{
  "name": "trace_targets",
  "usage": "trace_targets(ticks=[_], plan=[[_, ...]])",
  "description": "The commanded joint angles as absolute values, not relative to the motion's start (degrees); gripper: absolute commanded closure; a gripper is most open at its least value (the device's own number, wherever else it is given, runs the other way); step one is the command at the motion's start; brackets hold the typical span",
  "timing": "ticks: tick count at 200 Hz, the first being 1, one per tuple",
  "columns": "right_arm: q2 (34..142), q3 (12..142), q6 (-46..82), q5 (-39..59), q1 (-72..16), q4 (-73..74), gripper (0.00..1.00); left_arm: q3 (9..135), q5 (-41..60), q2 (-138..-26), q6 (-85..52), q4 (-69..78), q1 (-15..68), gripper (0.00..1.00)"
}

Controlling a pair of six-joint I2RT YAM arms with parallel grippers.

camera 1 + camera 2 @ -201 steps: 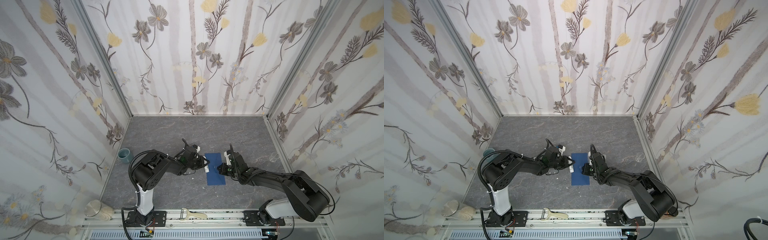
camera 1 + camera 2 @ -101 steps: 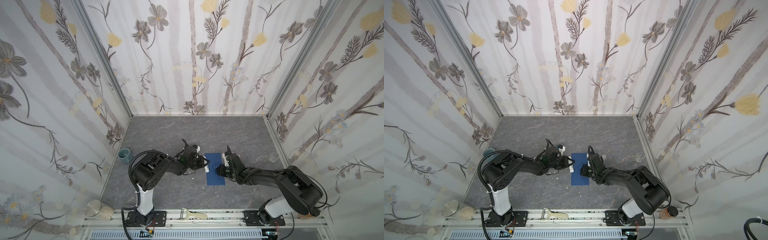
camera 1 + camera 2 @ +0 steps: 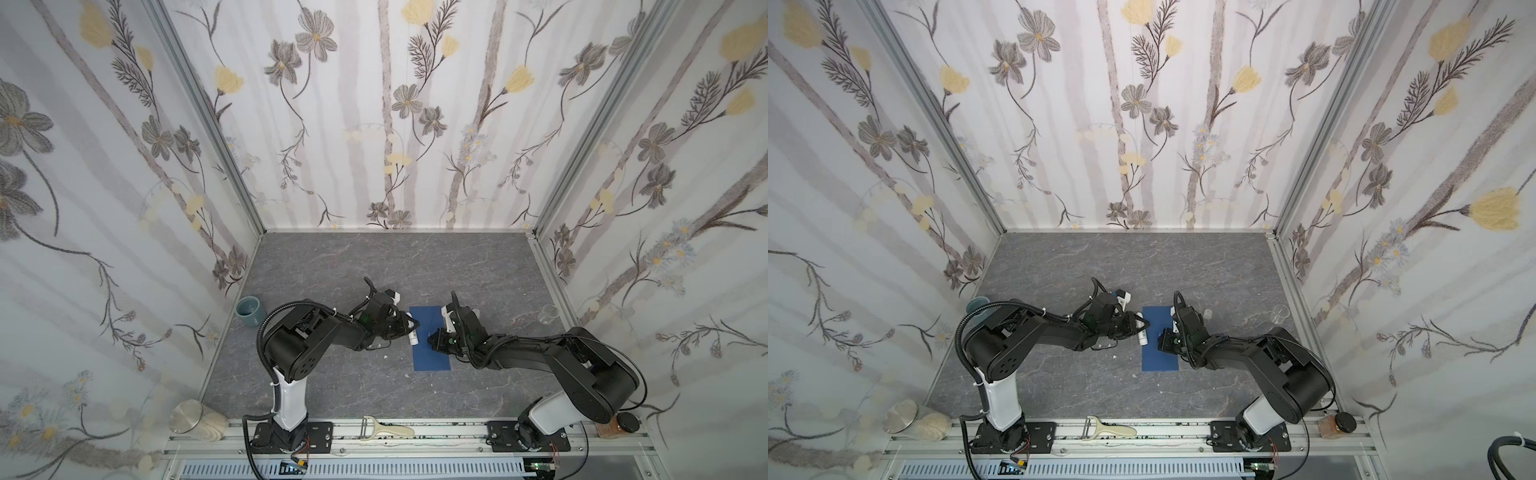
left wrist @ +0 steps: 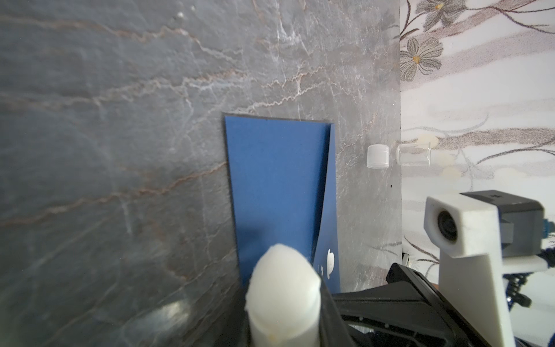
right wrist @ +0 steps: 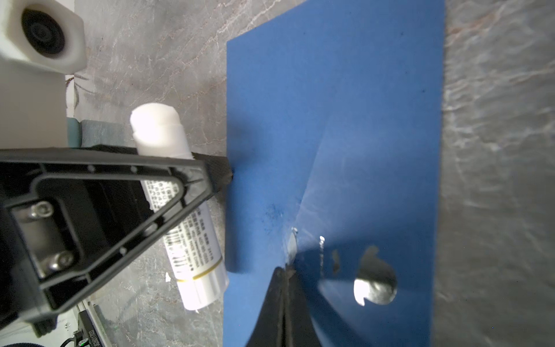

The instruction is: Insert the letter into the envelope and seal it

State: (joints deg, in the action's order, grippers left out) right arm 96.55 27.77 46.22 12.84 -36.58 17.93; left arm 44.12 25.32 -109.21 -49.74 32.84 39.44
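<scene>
The dark blue envelope [image 3: 429, 360] [image 3: 1158, 362] lies flat on the grey table between the two arms. Its pointed flap [image 5: 360, 210] with the pale mark is raised a little off the body [image 4: 276, 180]. My right gripper [image 3: 434, 337] [image 5: 283, 269] is shut, with its tips meeting the flap's point. At the envelope's left edge, my left gripper [image 3: 405, 325] [image 4: 285, 303] is shut on a white glue stick [image 5: 159, 132] [image 3: 1143, 338], and the stick's bare tip points over the envelope. The letter is hidden in every view.
A white cap [image 4: 377, 156] and a small clear glass [image 4: 413, 153] sit beyond the envelope near the right wall. A teal cup [image 3: 250, 311] stands by the left wall. A peeler [image 3: 386, 430], a lying jar [image 3: 195, 419] and a small amber bottle [image 3: 619, 426] rest on the front rail.
My right gripper has shifted slightly to the left over the envelope, staying shut. The left arm and the glue stick have not moved.
</scene>
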Motion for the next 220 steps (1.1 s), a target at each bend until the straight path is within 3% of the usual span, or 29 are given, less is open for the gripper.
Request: trace_targets(ticks=[1,37,95,156,220], plan=[[93.65,26.5,46.77,10.29,-36.47,13.76,1.0,43.77,22.78,-109.79,-49.67,24.43,39.47,1.0],[91.91,26.5,46.25,10.63,-35.83,13.65,1.0,43.94,22.96,-110.04,-49.31,24.43,39.49,1.0],[100.98,31.27,45.26,12.44,-35.8,17.39,1.0,44.64,22.9,-110.35,-48.96,24.43,39.64,1.0],[93.5,30.26,42.46,8.27,-33.86,11.1,1.0,44.3,22.63,-109.95,-48.52,24.38,39.64,1.0],[102.39,35.51,41.58,10.94,-33.85,14.54,1.0,44.46,22.32,-109.97,-47.99,24.35,39.66,1.0]])
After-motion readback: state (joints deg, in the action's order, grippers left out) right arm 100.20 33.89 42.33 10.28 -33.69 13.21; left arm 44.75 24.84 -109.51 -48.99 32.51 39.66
